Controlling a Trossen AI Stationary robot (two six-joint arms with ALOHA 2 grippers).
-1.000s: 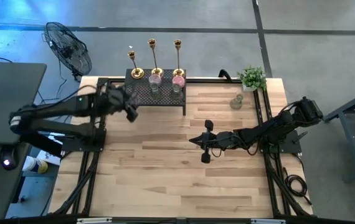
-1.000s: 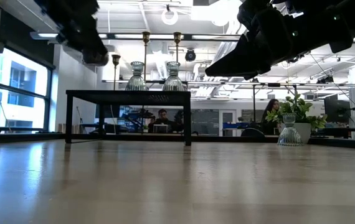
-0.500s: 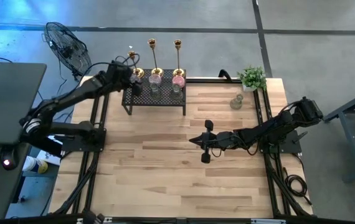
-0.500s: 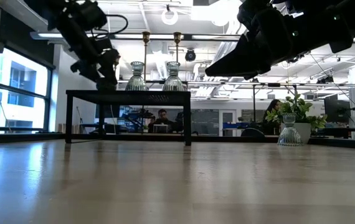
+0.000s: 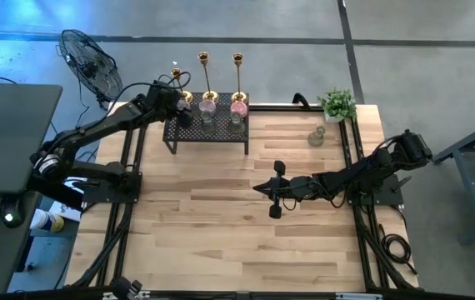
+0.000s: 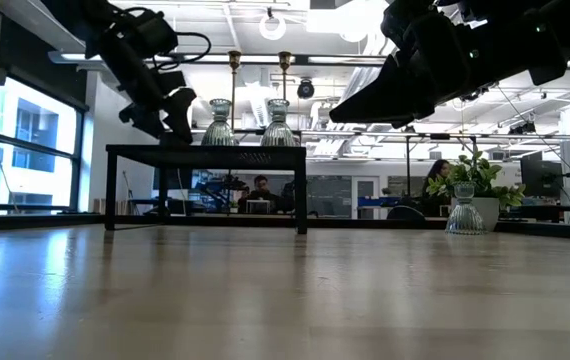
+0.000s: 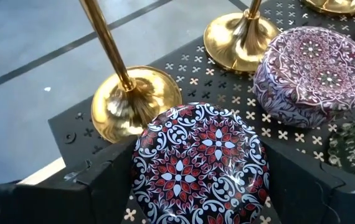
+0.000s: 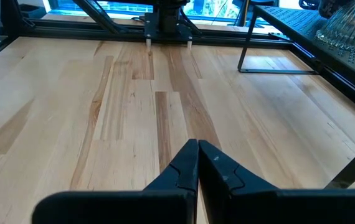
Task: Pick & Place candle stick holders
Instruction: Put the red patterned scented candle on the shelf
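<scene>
Three gold candlesticks (image 5: 208, 93) stand by their round bases on the black mesh rack (image 5: 221, 135) at the table's far side. Pink holders (image 5: 239, 107) and pale glass ones (image 5: 207, 122) stand beside them. One glass holder (image 5: 316, 137) stands on the table near the plant. My left gripper (image 5: 181, 115) is over the rack's left end, open around a squat round holder with a red, white and dark floral top (image 7: 199, 165). My right gripper (image 5: 261, 188) is shut and empty above the table's middle. My left gripper has the floral holder between its two fingers (image 7: 103, 180), one on each side of its round wall (image 7: 141, 168). The fingers slant down from the table's near left. The holder sits upright, top up, at the rack's left end (image 7: 84, 124); I cannot tell whether it rests on the mesh.
A gold candlestick base (image 7: 134, 106) stands just beyond the floral holder, and a purple patterned holder (image 7: 317, 74) stands beside it. A small potted plant (image 5: 337, 104) is at the far right corner. Bare wood lies in front of the rack (image 5: 221, 217).
My left gripper has gone from over the table in front of the rack toward the far edge, carrying the floral holder to the rack's left end, next to the leftmost gold candlestick. It has stayed nearly still there for the last half second.
</scene>
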